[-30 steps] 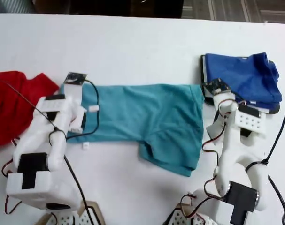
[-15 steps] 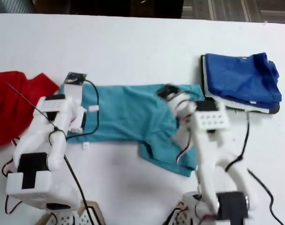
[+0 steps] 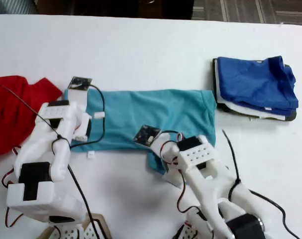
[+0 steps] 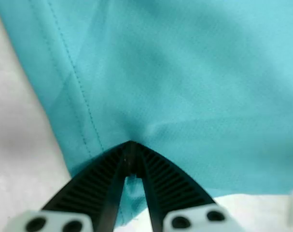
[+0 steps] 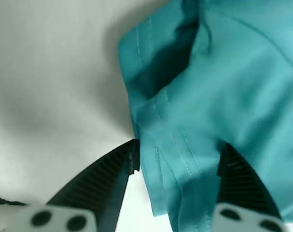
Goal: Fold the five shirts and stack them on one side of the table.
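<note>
The right claw point(image 5: 179, 153) spreads wide around the teal shirt point(image 5: 223, 87) on the table point(image 5: 49, 72).

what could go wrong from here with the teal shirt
1. The right gripper stands open around a bunched, layered edge of the teal short-sleeved shirt. Closing may catch only some layers and skew the fold.
2. The left gripper pinches only a small tuck near the hem, which could slip under pull.
3. The crumpled red shirt lies beside the left arm and might get dragged.

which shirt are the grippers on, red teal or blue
The teal fabric shirt spread mid-table: left gripper shut on it, right gripper open around its hem. Crumpled red shirt and folded blue shirt lie apart.
</note>
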